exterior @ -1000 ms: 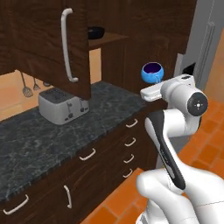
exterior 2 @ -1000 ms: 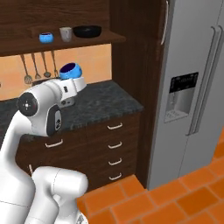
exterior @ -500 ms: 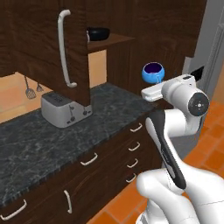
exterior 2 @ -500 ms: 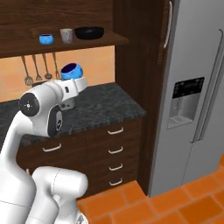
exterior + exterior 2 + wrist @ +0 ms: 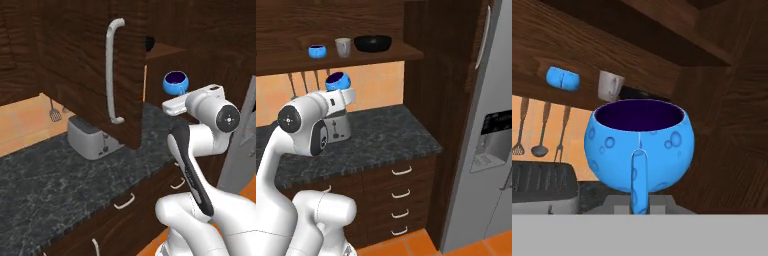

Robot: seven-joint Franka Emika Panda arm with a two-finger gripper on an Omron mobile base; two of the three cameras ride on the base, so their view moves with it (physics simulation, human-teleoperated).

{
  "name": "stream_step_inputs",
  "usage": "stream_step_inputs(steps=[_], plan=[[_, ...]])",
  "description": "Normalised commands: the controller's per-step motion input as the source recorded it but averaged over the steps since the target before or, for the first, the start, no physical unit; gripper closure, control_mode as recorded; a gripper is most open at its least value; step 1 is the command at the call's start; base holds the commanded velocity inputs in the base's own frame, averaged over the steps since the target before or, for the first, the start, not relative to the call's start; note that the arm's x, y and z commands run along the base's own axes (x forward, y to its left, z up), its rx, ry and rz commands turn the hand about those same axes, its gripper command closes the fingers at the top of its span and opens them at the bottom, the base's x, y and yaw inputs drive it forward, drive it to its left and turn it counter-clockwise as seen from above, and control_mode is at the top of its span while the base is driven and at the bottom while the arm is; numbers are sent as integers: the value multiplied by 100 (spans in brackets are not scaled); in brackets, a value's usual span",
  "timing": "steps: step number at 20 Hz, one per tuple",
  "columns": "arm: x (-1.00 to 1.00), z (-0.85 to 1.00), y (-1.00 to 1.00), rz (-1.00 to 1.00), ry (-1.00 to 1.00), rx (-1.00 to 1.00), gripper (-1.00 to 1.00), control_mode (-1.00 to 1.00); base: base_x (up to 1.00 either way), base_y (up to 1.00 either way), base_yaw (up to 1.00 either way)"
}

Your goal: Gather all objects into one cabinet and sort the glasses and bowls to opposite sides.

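Note:
My gripper is shut on a bright-blue mug with a dark purple inside, held upright above the counter and below the shelf. On the open cabinet's shelf stand another blue mug, the grey-beige cup and the wide black bowl in a row. The held mug partly hides the black bowl in the hand view. The cabinet door with its curved bar handle hangs open to the left of the gripper.
A silver toaster sits on the dark stone counter. Utensils hang on the orange wall. A grey fridge stands at the right, and drawers sit under the counter.
The whole scene has slid right in both base views, so the camera has moved left with the base. The arm keeps its pose with the blue mug held.

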Motion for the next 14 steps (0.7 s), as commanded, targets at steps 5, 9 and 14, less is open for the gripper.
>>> stream_step_inputs(steps=[5,9,14], plan=[[0,0,0,0,0,0,100,100,18,0,32],[0,0,0,0,0,0,100,100,3,0,36],[0,0,0,0,0,0,100,100,29,-16,33]])
